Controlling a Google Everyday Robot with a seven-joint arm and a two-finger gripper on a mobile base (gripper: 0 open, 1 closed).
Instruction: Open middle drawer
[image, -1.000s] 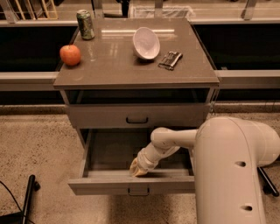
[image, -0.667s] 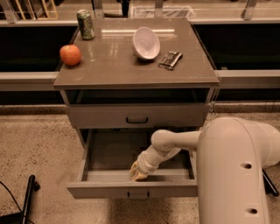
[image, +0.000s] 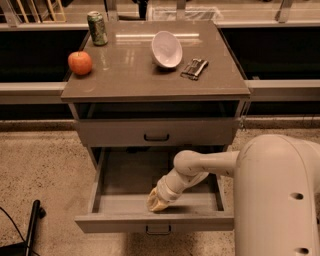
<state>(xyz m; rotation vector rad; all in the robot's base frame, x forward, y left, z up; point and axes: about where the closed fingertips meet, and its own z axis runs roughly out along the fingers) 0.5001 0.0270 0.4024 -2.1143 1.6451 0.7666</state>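
The middle drawer is the low, wide grey-brown one, pulled out towards me, with its plain grey tray floor showing. Its small dark loop handle is at the centre of the low front. My gripper reaches down inside the drawer, just behind the front panel and above the handle. My pale forearm runs from it up to the right.
The taller-fronted drawer above is closed. On the cabinet top are an apple, a green can, a white bowl and a dark packet. My arm's bulky body fills the lower right. A black pole stands lower left.
The middle drawer has slid a little further out towards me, and my gripper has moved with it, staying just behind the front panel.
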